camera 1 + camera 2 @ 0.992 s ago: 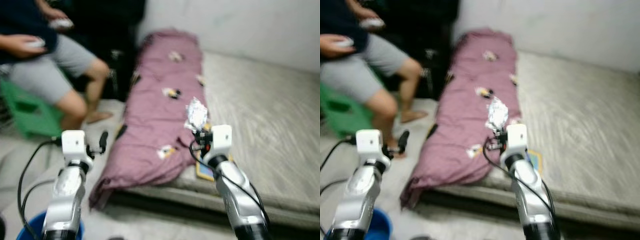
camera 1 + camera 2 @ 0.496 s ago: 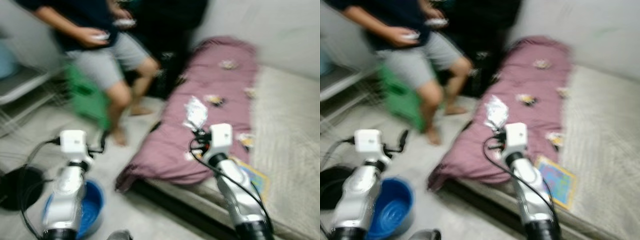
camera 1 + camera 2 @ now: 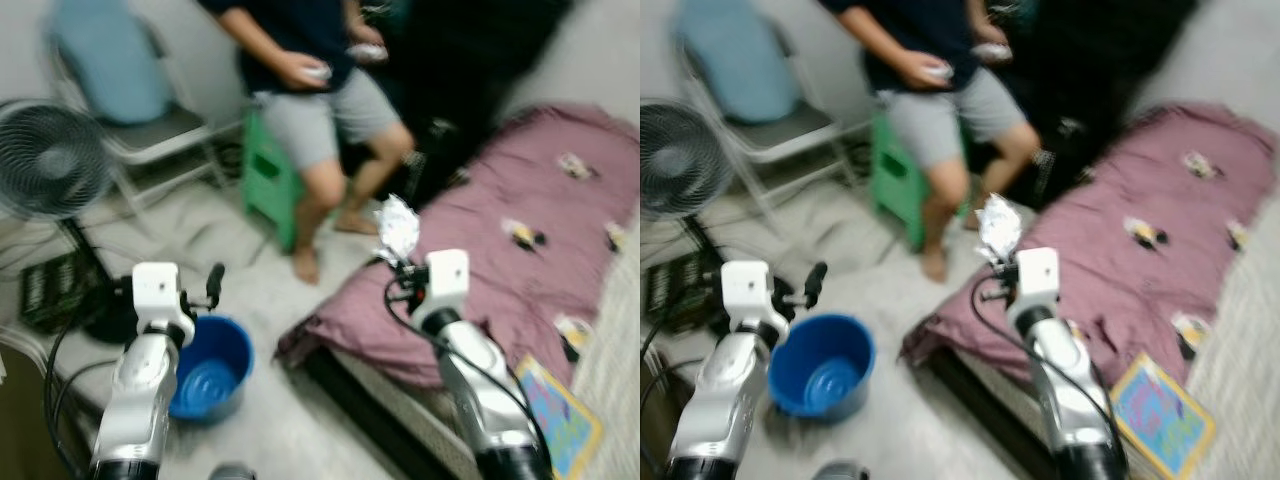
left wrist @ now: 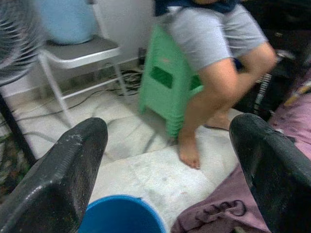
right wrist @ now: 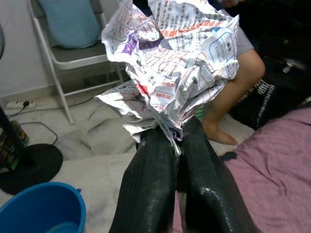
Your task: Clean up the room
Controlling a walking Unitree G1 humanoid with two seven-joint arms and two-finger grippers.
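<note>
1. Gripping a crumpled printed paper (image 5: pixel 170 63): right pincer (image 5: pixel 172 133), fingers pressed together on the paper's lower edge, wad fanning out above the tips. In the left eye view, paper held up at frame centre, over the near edge of the purple blanket (image 3: pixel 520 260).
2. Left pincer (image 4: pixel 165 160) spread wide, holding nothing; between its fingers (image 4: pixel 63 174), pale tiled floor (image 4: pixel 146 170) and the rim of the blue bucket (image 4: pixel 121 216).
3. Blue bucket (image 3: pixel 210 368) on the floor at lower left of the left eye view, just beside the left arm, well apart from the held paper.
4. Bed at right of frame: purple blanket bunched at its near corner, several small figures printed on it, a colourful flat book or card (image 3: pixel 560 420) on the mattress edge at lower right. Too blurred to name the figures.
5. Person seated on a green stool (image 3: pixel 270 180) at upper centre, grey shorts, dark top, something small and white in each hand (image 3: pixel 305 68); bare foot on the floor near the blanket corner.
6. Upper left: standing fan (image 3: pixel 50 160), and a white chair (image 3: pixel 150 125) with a light blue cushion on it.
7. Head views motion-blurred throughout.
</note>
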